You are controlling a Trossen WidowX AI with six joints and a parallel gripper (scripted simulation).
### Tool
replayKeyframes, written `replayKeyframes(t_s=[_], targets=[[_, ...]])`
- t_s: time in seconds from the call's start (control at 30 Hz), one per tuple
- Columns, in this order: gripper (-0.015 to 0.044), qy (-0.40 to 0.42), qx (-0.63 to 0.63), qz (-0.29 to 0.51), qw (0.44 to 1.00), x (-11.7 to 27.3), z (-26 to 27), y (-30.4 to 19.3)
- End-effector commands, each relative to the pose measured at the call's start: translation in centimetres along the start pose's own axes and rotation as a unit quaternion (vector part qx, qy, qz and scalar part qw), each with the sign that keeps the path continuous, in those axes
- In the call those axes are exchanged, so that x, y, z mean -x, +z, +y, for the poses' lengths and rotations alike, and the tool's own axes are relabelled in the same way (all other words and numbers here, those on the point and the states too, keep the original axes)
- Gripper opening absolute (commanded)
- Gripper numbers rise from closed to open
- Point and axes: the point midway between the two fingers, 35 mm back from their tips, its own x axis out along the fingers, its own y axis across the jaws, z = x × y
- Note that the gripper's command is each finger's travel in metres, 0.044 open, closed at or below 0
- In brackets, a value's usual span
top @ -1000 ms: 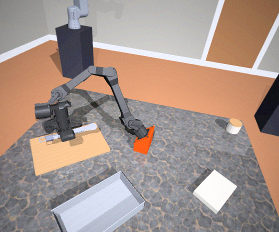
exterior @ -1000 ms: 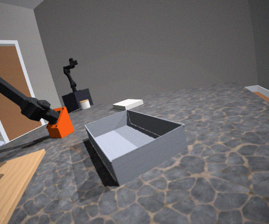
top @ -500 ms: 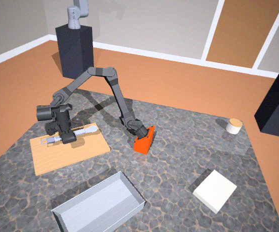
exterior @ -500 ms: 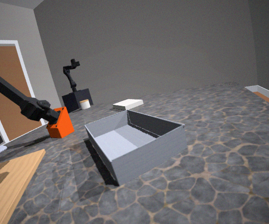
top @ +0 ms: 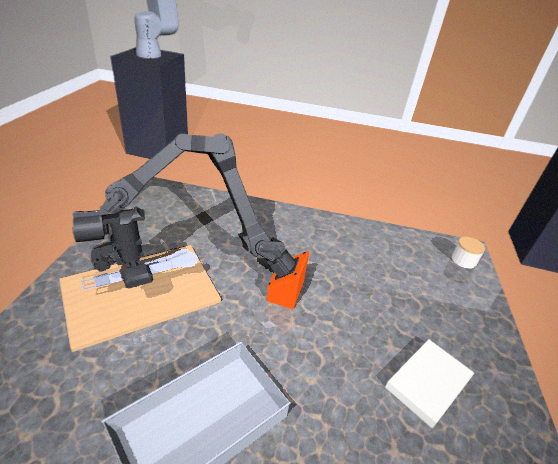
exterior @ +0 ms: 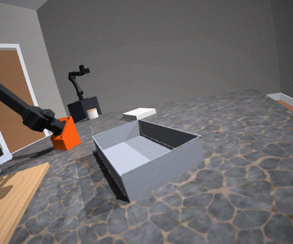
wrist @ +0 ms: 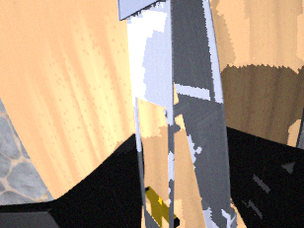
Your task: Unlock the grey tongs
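Observation:
The grey tongs [top: 180, 260] [exterior: 0, 160] [wrist: 153, 73] lie nearly level and lengthwise over the back part of the wooden board [top: 95, 320] [exterior: 23, 184] [wrist: 74, 98]. Their shadow is slightly offset, so they appear just above it. In the wrist view the two arms stand apart in a narrow V, with board showing between them and a small yellow piece [wrist: 160, 203] low down. My gripper [top: 129, 270] [wrist: 171, 134] straddles the tongs, one black finger against each arm's outer side, parted with them. The contact faces are partly hidden.
The empty grey roasting tin [top: 180, 386] [exterior: 163, 171] is in front of the board. The orange arm base [top: 287, 287] [exterior: 69, 136] is right of the board. A white block [top: 430, 380] [exterior: 140, 113] and a white jar with a tan lid [top: 468, 254] [exterior: 92, 113] are farther right.

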Motion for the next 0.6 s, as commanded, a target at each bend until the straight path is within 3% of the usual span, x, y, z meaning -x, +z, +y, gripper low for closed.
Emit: replayKeyframes(t_s=[0.0,0.2,0.4,0.57], targets=[[0.0296,0.000,0.000,0.000,1.000,0.0,0.0,0.0],[0.0440,0.000,0.000,0.000,1.000,0.0,0.0,0.0],[0.0440,0.003,-0.002,0.002,1.000,0.3,0.6,0.1],[0.0440,0.021,-0.007,0.018,1.000,2.3,4.7,0.8]])
